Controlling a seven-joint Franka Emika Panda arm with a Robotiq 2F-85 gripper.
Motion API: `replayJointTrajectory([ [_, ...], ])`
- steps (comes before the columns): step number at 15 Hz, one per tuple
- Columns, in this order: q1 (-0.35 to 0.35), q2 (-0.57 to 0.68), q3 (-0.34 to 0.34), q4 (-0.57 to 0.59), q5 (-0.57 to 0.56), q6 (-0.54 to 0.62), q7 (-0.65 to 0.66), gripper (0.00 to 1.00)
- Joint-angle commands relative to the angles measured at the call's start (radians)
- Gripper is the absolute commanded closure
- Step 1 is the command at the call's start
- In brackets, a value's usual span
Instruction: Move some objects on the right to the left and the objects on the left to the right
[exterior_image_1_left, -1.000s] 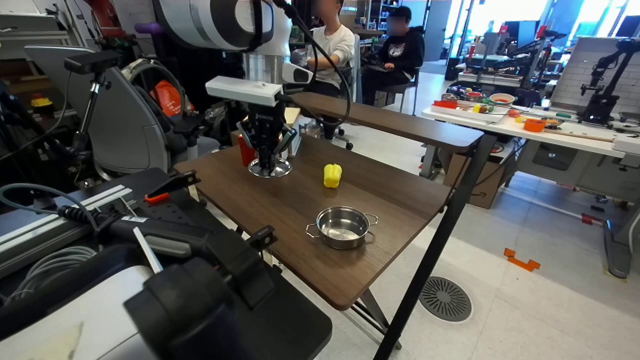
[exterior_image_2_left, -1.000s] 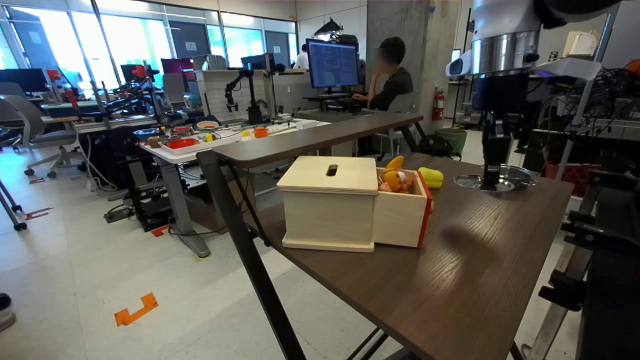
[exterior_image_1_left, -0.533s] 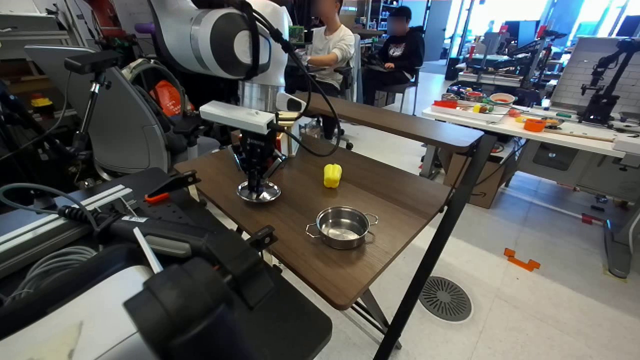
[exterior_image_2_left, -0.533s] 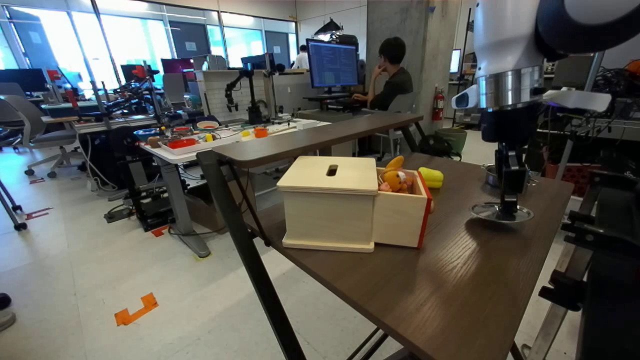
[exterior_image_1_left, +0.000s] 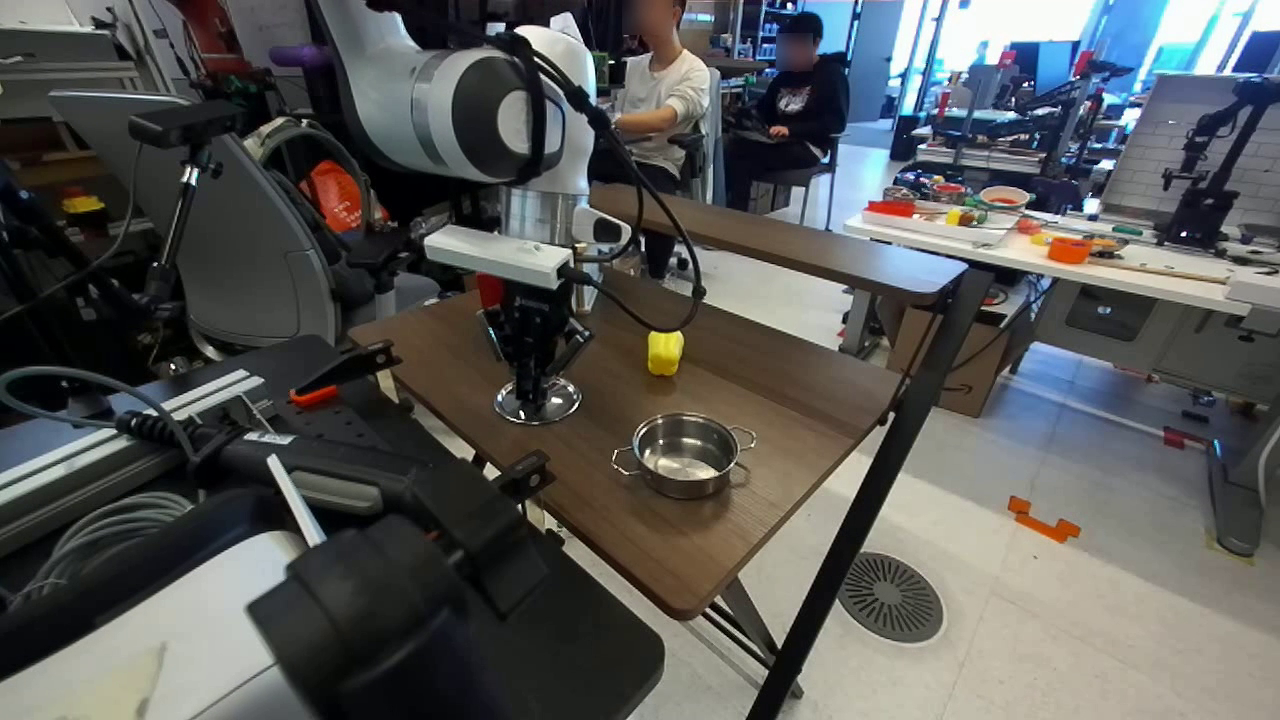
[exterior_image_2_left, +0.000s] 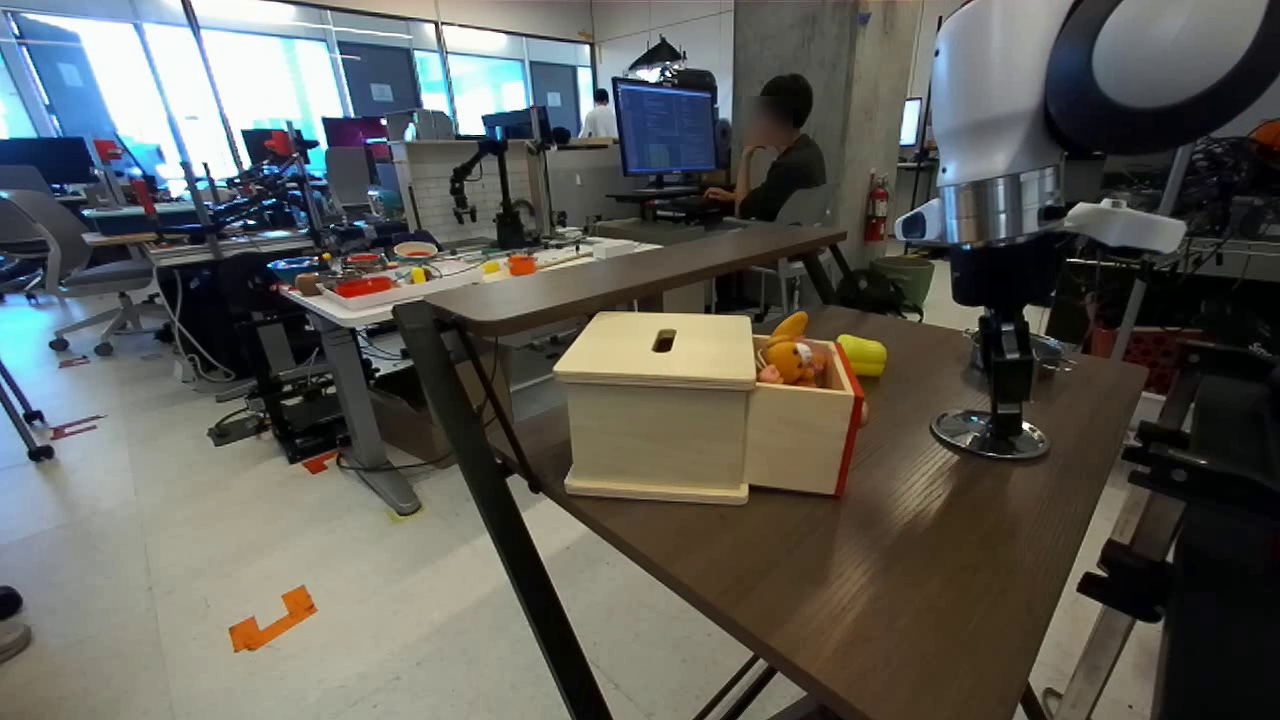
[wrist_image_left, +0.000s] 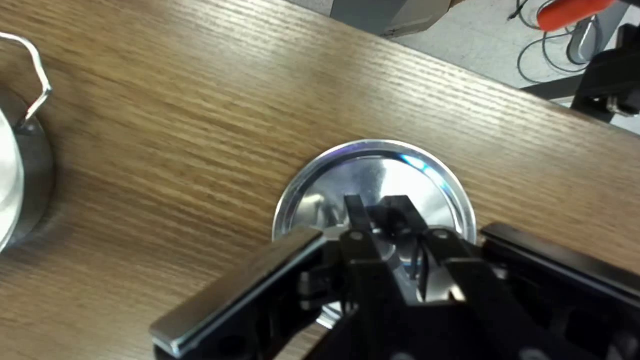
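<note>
My gripper (exterior_image_1_left: 537, 393) is shut on the dark knob of a round shiny metal lid (exterior_image_1_left: 566, 402). The lid is flat, on the table or just above it; I cannot tell exactly. In the wrist view the fingers (wrist_image_left: 377, 207) sit on either side of the knob, over the lid (wrist_image_left: 320, 192). The lid (exterior_image_2_left: 962, 434) also shows under the gripper (exterior_image_2_left: 1005, 415) in an exterior view. An open metal pot (exterior_image_1_left: 686, 482) with two wire handles stands apart from the lid; its wall shows at the wrist view's left edge (wrist_image_left: 32, 165). A yellow pepper (exterior_image_1_left: 665, 354) lies farther back.
A wooden box (exterior_image_2_left: 655, 435) with a slot in its lid stands on the brown table (exterior_image_2_left: 760, 570). Its red-fronted drawer (exterior_image_2_left: 795, 440) is pulled out and holds an orange toy (exterior_image_2_left: 789, 362). A raised shelf (exterior_image_1_left: 780, 245) runs along a table side. Black mounts (exterior_image_1_left: 525, 476) border the opposite edge.
My gripper has come down with the lid from above the table to table level or close to it, and shifted slightly sideways in the last half second. Pot, pepper and box have not moved.
</note>
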Motion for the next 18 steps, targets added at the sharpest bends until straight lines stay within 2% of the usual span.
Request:
replayJointTrajectory([
  [1,0.013,0.038,-0.021,0.047,-0.026,-0.001,0.026,0.95],
  [2,0.013,0.046,-0.022,0.054,-0.027,-0.008,0.026,0.93],
  [3,0.011,0.048,-0.02,0.058,-0.026,-0.017,0.023,0.57],
  [4,0.011,0.054,-0.019,0.064,-0.025,-0.021,0.021,0.57],
  [8,0.005,0.026,-0.006,0.048,-0.025,-0.021,-0.002,0.3],
  [12,-0.014,-0.113,0.018,-0.021,-0.007,-0.009,-0.02,0.0],
  [15,-0.007,-0.257,0.021,-0.065,-0.01,-0.011,-0.016,0.0],
  [18,0.005,-0.34,0.045,-0.055,-0.001,-0.016,-0.035,0.0],
])
